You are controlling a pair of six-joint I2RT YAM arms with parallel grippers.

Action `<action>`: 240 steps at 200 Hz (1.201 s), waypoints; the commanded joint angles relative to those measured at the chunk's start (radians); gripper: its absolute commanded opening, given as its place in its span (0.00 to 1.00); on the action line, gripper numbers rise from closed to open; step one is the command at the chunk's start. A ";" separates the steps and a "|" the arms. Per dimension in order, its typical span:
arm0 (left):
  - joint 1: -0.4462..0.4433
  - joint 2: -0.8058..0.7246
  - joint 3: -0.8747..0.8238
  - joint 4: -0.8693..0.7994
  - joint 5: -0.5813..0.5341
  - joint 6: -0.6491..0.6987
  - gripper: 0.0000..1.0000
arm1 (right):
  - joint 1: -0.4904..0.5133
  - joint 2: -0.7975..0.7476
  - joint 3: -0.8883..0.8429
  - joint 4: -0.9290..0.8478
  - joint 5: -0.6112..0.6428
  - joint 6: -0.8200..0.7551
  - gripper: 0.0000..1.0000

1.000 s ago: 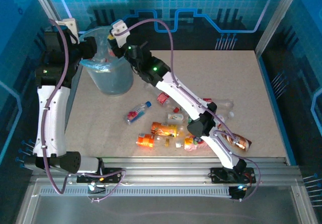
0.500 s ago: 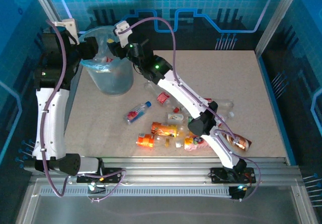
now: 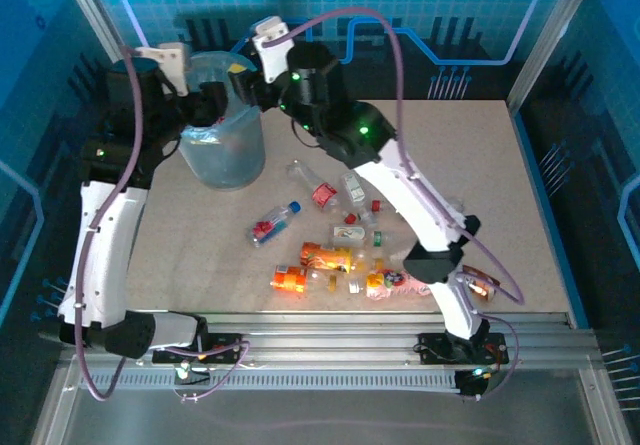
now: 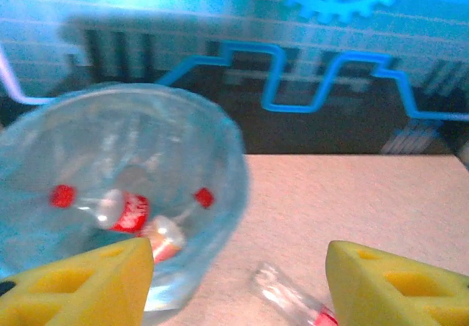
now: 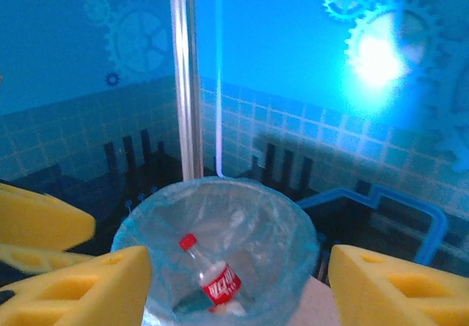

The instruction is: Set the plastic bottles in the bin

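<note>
Both jaws stand wide and empty: left gripper (image 4: 238,267) and right gripper (image 5: 238,271) hang at the rim of the round translucent pale-blue plastic bin (image 3: 222,160), at the worktop's far-left corner. Red-capped clear plastic bottles (image 5: 212,280) lie inside; orange and clear loose bottles (image 3: 325,257) lie toward the near edge.

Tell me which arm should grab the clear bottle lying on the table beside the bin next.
Left, probably. The left end effector is open and empty, with the clear bottle lying beyond its fingers just beside the bin. The right end effector, also open, is aimed into the bin instead.
</note>
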 commanded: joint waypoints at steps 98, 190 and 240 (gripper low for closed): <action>-0.459 0.196 -0.045 -0.001 -0.150 0.426 0.71 | -0.367 -0.767 -1.061 -0.140 -0.237 0.335 0.66; -0.505 0.289 -0.273 0.055 -0.080 0.870 0.70 | -0.508 -0.903 -1.393 -0.227 -0.359 0.285 0.67; -0.460 0.355 -0.263 0.002 0.079 1.006 0.68 | -0.510 -0.910 -1.460 -0.194 -0.423 0.307 0.66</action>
